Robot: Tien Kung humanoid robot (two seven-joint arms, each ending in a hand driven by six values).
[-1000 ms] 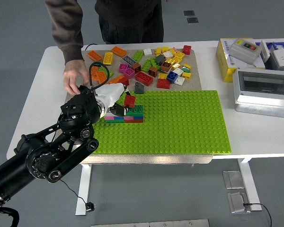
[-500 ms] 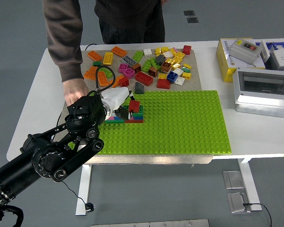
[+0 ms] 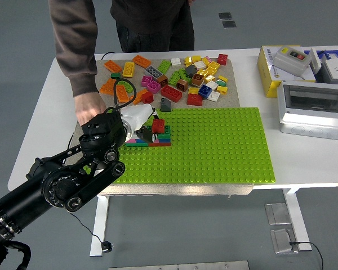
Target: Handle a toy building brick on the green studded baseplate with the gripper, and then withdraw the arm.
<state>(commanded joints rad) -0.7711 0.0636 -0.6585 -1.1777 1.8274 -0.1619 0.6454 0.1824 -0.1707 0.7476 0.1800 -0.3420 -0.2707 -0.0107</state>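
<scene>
At the baseplate's (image 3: 214, 146) far left corner, your left hand (image 3: 139, 125) has its fingers closed around the red brick (image 3: 158, 125), which sits atop the small stack (image 3: 151, 136). You still have to press it home, let go and withdraw.

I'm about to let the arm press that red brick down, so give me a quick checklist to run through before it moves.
1. Red brick in the left hand's fingers: ok, it sits at the fingertips.
2. Brick over the small stack on the baseplate: ok.
3. Brick seated on the studs: cannot tell, the hand hides the joint.
4. Person's hand clear of the arm: not ok, it rests at the baseplate's left edge, right beside the robot's wrist.
5. Withdrawal path back to the left: not ok while that hand stays there.
6. Loose bricks clear of the stack: ok, they lie beyond the baseplate.
</scene>
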